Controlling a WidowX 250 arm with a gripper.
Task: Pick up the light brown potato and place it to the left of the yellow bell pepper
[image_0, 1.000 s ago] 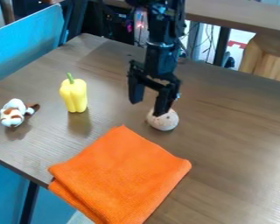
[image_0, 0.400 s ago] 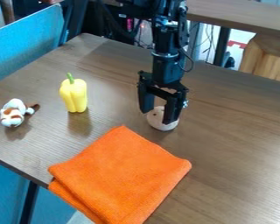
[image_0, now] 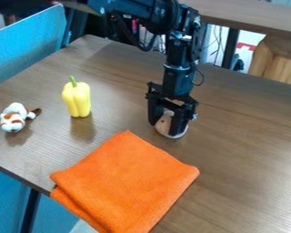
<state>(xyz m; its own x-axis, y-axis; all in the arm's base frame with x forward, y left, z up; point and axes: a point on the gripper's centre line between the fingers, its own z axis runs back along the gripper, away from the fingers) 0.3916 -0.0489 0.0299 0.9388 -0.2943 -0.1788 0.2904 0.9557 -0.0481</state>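
Note:
The black gripper [image_0: 165,129] is low over the middle of the table, pointing down, its fingers spread around a pale round object with small dark spots [image_0: 163,124]. One finger stands at the object's left side and the other covers part of its right side. Whether they press on it cannot be made out. The object's lower edge shows below them, on or close to the tabletop.
An orange folded cloth [image_0: 127,182] lies in front of the gripper. To the left, a yellow pepper [image_0: 77,99] stands upright, with a small white and brown plush toy [image_0: 13,117] farther left. The wooden table [image_0: 251,150] extends to the right.
The gripper has moved right and then down around the round object, which has shifted slightly. The cloth, pepper and plush toy have stayed in place.

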